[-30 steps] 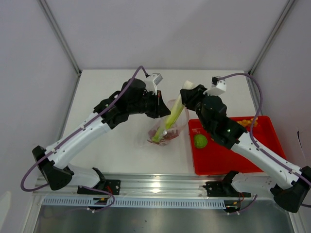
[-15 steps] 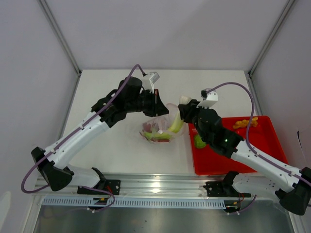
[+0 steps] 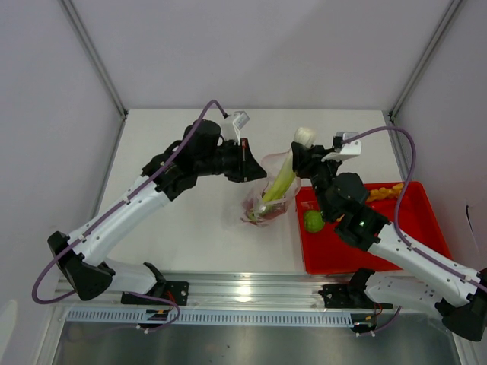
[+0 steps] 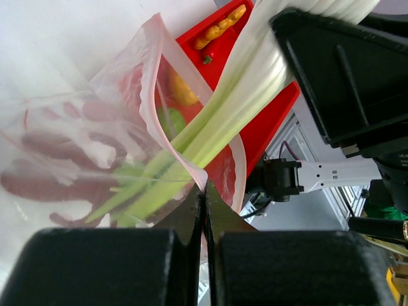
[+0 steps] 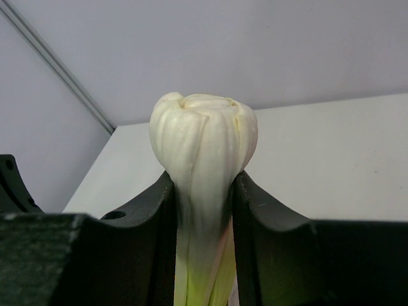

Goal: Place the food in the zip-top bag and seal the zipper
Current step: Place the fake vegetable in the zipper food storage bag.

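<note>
The left pincer [image 3: 251, 163], its fingers pressed together, pinched the pink-red zipper [image 4: 152, 121] at the mouth of the clear zip-top bag [image 3: 262, 207], holding that edge up from the bag's 10 o'clock side in the overhead view. The left wrist view showed the black fingertips [image 4: 195, 203] closed on the thin plastic rim, with the bag's mouth gaping beyond them. The bag hung above the white bench [image 3: 175, 228] near its middle, crinkled, with reddish patches showing through the plastic at its base. A long pale-green stalk [image 3: 280, 182] ran down through the open mouth, its green end deep inside the bag and its white bulb leaning out toward 1 o'clock. The right pincer [image 3: 303, 155] gripped that stalk just below the bulb; the right wrist view showed both jaws hugging the pale neck, the rounded white top rising above them. At 4 o'clock from the bag, just beside it, lay a red tray [image 3: 358, 255]. A round green fruit [image 3: 313, 220] sat by the tray's 9 o'clock edge, and orange pieces [image 3: 384, 192] lay near its 12 o'clock rim, partly hidden by the right arm.
</note>
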Tool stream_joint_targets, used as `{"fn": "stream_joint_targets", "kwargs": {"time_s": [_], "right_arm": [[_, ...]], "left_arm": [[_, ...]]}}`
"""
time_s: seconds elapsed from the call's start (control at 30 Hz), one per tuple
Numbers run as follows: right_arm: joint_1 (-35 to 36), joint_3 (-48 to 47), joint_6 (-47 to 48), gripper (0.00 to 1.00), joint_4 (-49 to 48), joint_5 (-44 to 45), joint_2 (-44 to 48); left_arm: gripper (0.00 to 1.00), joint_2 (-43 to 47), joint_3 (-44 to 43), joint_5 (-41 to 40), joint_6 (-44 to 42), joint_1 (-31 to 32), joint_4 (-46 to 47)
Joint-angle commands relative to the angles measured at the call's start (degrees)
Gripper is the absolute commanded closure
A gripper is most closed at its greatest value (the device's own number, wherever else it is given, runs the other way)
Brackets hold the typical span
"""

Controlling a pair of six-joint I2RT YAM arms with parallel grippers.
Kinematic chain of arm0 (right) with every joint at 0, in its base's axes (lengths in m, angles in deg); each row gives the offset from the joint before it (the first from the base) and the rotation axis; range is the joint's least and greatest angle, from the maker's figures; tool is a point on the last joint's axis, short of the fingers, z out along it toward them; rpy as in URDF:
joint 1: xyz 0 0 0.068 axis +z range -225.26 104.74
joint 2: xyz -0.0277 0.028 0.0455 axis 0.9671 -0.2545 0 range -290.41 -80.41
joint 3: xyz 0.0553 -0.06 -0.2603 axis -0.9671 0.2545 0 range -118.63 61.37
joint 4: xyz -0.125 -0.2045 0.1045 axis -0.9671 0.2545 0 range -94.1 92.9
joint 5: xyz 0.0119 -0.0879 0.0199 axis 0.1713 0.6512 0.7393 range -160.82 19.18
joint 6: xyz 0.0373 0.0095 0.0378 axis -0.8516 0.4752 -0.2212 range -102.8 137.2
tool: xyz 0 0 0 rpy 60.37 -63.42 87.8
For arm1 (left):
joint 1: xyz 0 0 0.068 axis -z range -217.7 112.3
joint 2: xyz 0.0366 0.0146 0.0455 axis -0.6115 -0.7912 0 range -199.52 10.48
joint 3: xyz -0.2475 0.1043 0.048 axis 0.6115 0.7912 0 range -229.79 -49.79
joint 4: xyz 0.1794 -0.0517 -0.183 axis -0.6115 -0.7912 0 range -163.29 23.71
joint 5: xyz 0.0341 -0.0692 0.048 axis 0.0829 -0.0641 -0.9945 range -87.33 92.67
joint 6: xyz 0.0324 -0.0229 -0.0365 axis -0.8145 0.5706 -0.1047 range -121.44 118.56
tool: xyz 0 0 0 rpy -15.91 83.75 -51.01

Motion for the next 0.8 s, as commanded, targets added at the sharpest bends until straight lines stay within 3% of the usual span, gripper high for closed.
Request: {"fn": "stream_joint_targets", "kwargs": {"time_s": [0.0,0.4,0.77], "right_arm": [[0.4,-2.9,5.1,1.00,-7.8,3.3,1.8],[0.4,-3.8,8.7,1.00,-11.1,0.4,2.1],[2.0,7.2,11.8,1.00,-13.2,-10.4,3.5]], "left_arm": [[0.99,1.6,-1.4,2.3,1.6,-0.5,3.8],[0.99,0.5,-1.6,5.3,3.9,-1.2,5.6],[0.99,-1.3,-4.5,12.7,9.8,-2.9,9.3]]}}
